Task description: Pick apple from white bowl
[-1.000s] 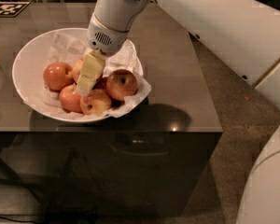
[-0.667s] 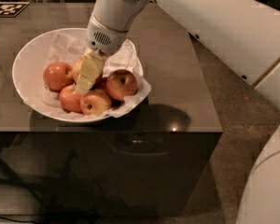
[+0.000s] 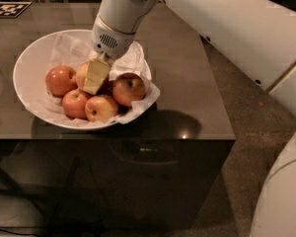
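Marker: a black-and-white printed marker point(image 3: 10, 9) lies flat on the desk point(image 3: 187, 83) at the upper left of the frame.
White bowl: the white bowl point(image 3: 20, 68) stands on the desk at centre left, its front rim close to the desk's near edge.
Lining: crumpled white paper point(image 3: 69, 46) covers the inside of the bowl and spills over the rim on the right.
Left apple: a red-orange apple point(image 3: 60, 80) lies farthest left in the bowl.
Front apples: two more, a lower-left apple point(image 3: 75, 102) and a front apple point(image 3: 101, 107), lie side by side and touching along the near side.
Rear apple: a rear apple point(image 3: 82, 72) is partly hidden behind the gripper.
Gripper: the gripper point(image 3: 95, 77) reaches down from a white wrist point(image 3: 116, 19) into the middle of the bowl. Its pale yellowish tip is among the fruit and overlaps the rear apple.
Jaws: they are closing, but it cannot be told whether they have hold of anything.
The apple: the apple point(image 3: 129, 89), with a small dark mark on its side, rests in the right part of the bowl on the paper, just right of the gripper's tip.
Arm: the white arm point(image 3: 227, 23) runs from the wrist to the upper right of the frame.
Floor: speckled carpet point(image 3: 246, 147) shows right of the desk.
Robot body: a white curved panel point(image 3: 286, 196) fills the lower right corner.
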`<state>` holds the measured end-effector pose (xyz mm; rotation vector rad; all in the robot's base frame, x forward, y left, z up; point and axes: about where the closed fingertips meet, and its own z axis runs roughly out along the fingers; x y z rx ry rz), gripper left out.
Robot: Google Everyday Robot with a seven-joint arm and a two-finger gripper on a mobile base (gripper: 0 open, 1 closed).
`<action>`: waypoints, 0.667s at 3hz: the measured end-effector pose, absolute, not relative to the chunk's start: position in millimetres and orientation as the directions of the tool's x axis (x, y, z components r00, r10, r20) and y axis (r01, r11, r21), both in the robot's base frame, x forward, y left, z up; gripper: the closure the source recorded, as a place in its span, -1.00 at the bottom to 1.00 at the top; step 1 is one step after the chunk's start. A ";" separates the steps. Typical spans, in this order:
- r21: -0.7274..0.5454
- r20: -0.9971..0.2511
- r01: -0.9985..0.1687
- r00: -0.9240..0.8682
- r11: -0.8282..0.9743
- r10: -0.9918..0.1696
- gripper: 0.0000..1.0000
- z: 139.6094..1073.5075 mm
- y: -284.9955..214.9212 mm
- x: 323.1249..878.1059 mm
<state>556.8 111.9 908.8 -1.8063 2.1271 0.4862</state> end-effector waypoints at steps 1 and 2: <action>0.057 -0.442 -0.987 -0.158 0.148 -0.883 1.00 909.0 112.0 556.8; 0.002 -0.432 -0.989 -0.135 0.148 -0.892 1.00 931.6 113.9 548.3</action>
